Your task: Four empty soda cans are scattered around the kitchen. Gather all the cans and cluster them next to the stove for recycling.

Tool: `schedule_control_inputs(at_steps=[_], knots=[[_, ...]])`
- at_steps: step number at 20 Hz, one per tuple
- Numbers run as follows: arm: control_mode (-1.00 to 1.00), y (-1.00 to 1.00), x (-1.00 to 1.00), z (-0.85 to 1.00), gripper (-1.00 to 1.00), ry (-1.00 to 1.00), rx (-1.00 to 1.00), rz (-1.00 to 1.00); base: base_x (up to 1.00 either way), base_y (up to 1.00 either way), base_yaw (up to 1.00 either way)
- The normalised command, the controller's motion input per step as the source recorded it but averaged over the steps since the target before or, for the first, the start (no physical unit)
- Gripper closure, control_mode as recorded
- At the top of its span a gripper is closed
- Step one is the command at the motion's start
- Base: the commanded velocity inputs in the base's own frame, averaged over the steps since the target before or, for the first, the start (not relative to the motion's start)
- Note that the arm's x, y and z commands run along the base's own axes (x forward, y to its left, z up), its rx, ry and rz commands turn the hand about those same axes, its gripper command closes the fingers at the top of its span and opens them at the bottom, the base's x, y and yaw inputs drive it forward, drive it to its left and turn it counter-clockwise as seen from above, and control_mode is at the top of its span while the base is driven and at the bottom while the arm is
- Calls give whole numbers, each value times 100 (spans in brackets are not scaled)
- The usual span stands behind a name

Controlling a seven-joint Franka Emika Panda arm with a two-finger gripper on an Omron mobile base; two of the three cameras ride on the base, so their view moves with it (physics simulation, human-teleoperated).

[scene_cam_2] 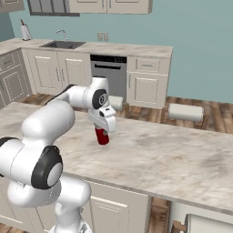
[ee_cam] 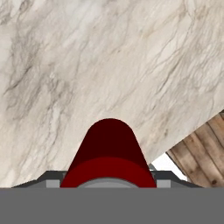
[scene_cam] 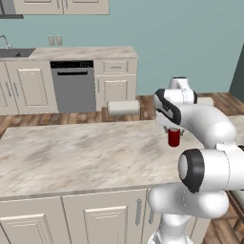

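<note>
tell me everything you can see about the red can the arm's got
The red soda can is a small, plain, dark-red cylinder with no visible label. It hangs upright under the gripper, which is shut on its upper part, over the marble island counter. Whether its base touches the counter can't be told. In the hand view it sits between the fingers, its silvery top just showing at the bottom.

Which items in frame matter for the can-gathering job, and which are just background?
Job:
- red soda can, held in the gripper above the island counter

Background:
- dishwasher
- sink
- paper towel roll
- wall outlet
- wood floor
</note>
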Motion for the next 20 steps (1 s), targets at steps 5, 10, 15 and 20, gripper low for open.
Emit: schedule_control_inputs(at_steps=[5,10,15,20], knots=[[100,0,0,0,100,0,0,0,-46,0,0],[100,0,0,0,100,0,0,0,-55,0,0],[100,0,0,0,100,0,0,0,-35,0,11],[100,0,0,0,100,0,0,0,-14,0,62]])
